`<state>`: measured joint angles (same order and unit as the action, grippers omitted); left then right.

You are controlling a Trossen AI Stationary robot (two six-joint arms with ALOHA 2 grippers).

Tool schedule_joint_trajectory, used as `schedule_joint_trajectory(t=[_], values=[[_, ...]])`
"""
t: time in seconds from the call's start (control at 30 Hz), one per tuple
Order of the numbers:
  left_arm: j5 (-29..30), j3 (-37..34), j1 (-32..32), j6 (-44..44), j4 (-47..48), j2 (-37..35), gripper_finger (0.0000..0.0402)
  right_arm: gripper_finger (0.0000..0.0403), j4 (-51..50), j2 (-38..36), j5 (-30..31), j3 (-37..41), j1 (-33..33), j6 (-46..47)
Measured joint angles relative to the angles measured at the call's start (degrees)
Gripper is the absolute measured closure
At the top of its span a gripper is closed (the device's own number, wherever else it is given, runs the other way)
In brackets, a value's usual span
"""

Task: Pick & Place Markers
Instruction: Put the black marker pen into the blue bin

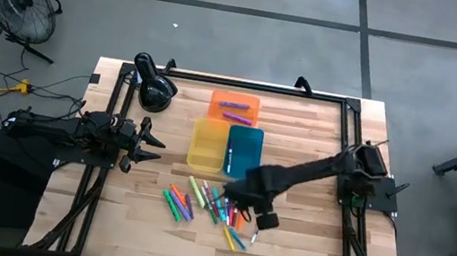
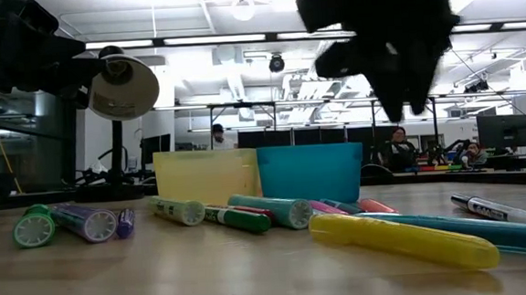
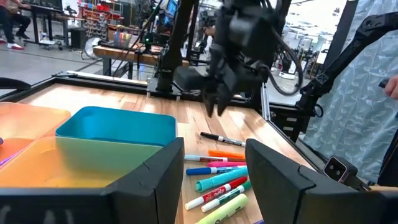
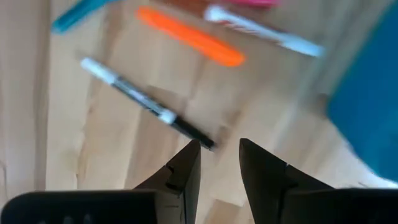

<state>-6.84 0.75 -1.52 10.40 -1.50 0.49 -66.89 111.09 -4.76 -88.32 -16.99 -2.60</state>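
Several coloured markers [image 1: 208,205] lie loose on the wooden table, in front of the yellow tray [image 1: 207,143] and the blue tray [image 1: 244,149]. Purple markers [image 1: 234,105] lie in the orange tray [image 1: 233,113] behind them. My right gripper [image 4: 219,149] hangs open above the right end of the pile, pointing down, with nothing between its fingers. Just beyond its fingertips a black-and-white marker [image 4: 146,102] and an orange marker [image 4: 189,36] lie on the wood. My left gripper [image 1: 151,146] waits open at the table's left, pointing level toward the trays.
A black desk lamp [image 1: 153,85] stands at the table's far left. Black frame rails [image 1: 351,128] run along the table's sides. Bare wood shows near the front edge [image 1: 192,250]. People sit at desks in the room beyond [image 2: 398,144].
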Motion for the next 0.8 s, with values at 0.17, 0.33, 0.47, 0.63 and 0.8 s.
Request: schedule_joint_trajectory(t=[0.17, 0.33, 0.47, 0.63, 0.8], values=[[0.01, 0.0, 0.0, 0.0, 0.0, 0.02, 0.0232, 0.0304, 6.69, 0.0, -2.8, 6.15, -4.11, -9.57], [0.0, 0.0, 0.0, 0.0, 0.0, 0.0, 0.0232, 0.0304, 9.5, 0.01, 0.66, 10.54, -7.61, -20.12], [-0.01, 0.0, 0.0, 0.01, 0.0, 0.0, 0.0232, 0.0304, 12.49, 0.02, 7.88, 12.38, -9.7, -24.32], [-0.01, 0.0, 0.0, 0.01, 0.0, 0.01, 0.0232, 0.0304, 17.7, 0.02, 6.96, 13.37, -10.66, -26.29], [-0.01, 0.0, 0.0, 0.01, 0.0, 0.0, 0.0232, 0.0304, 22.95, 0.02, 4.18, 14.89, -10.87, -26.41]])
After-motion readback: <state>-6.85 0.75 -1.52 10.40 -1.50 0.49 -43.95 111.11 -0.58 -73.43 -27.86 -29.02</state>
